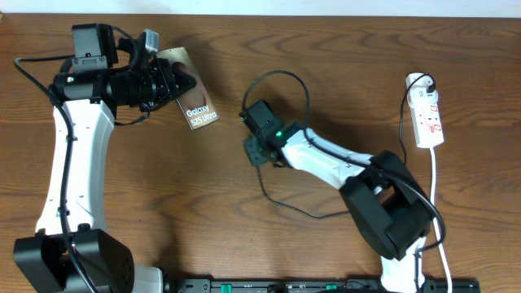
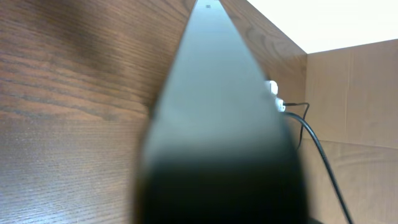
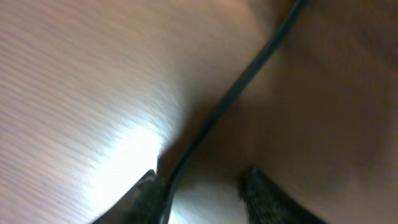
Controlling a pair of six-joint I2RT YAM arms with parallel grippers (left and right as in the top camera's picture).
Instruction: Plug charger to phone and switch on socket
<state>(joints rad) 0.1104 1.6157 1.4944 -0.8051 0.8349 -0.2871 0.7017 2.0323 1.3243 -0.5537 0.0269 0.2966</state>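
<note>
left gripper [image 1: 167, 81]: clamped shut on one edge of the phone [image 1: 198, 102], at the table's far left.
phone: bronze face and white "Galaxy" lettering are seen from overhead, the body held at an angle. In the left wrist view it is seen edge-on as a dark blurred strip running away from the lens. It is held up clear of the table [image 1: 203, 203].
right gripper [image 3: 199, 193]: lowered over mid-table, well apart from the phone. The fingers [image 3: 264, 190] are seen spread, with the cable passing between them close to one tip. No clamp on it is visible, and the view is blurred.
charger [image 1: 285, 73]: thin black cable. It trails across the table toward the right arm's base. The plug tip cannot be made out.
socket [image 1: 428, 120]: white strip laid at the far right edge, well away from both grippers. A round plug is seated at its far end, and red marks are visible on the switches. Switch position cannot be read.
white cord [image 1: 435, 183]: run from the socket toward the near edge.
</note>
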